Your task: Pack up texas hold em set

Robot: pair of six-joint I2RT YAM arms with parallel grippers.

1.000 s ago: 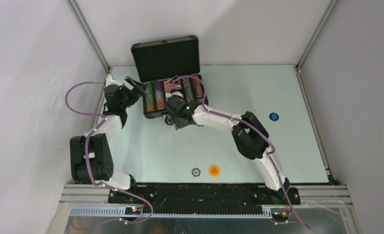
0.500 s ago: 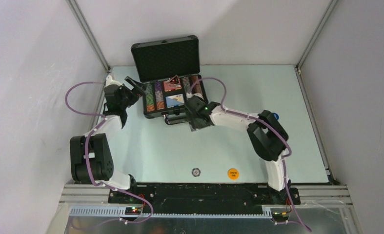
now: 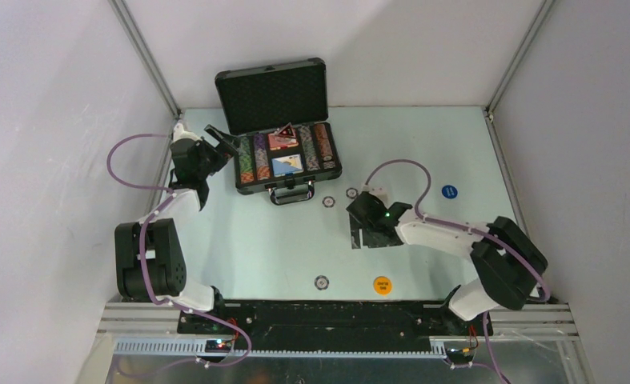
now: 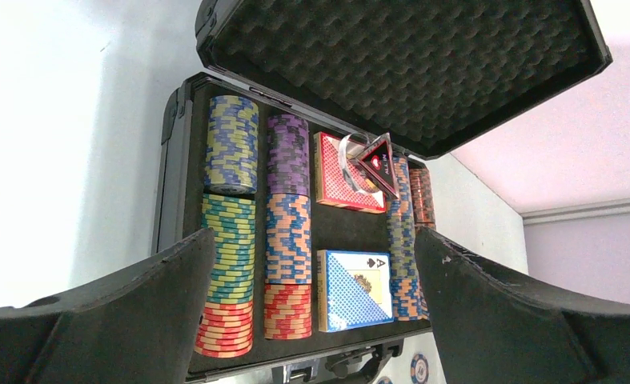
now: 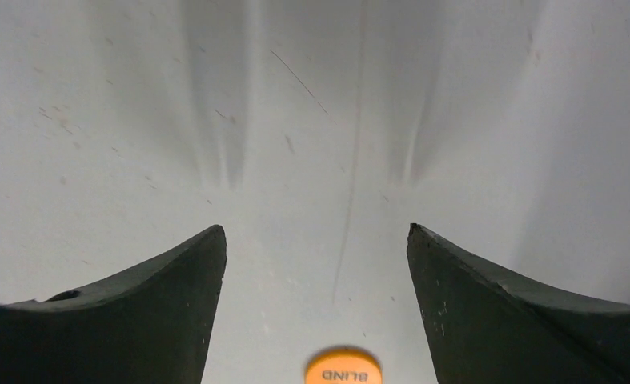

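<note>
Black foam lines the briefcase (image 4: 172,160), which stands at the far side of the table (image 3: 215,240), left of centre. Its lid (image 4: 399,64) is propped upright, so the tray can be loaded from above. Rows of chips (image 4: 228,240) fill the slots. A red-patterned deck (image 4: 339,184) lies in the middle bay with the triangular marker (image 4: 378,162) resting on it, and a blue deck (image 4: 354,290) sits in front of it.

Loose pieces remain unpacked. Two small chips (image 3: 328,201) lie just in front of the case. A poker chip (image 3: 321,282) and the orange button (image 3: 383,285) lie near the arm bases, and a blue button (image 3: 449,192) is well to the right.

The left gripper (image 4: 313,240) hangs beside the case's left wall, jaws spread and empty, probably ready to steady it. The right gripper (image 5: 317,240) hovers low over bare table, jaws spread, holding nothing. The orange button sits at the edge of its view and is likely its next pick.
</note>
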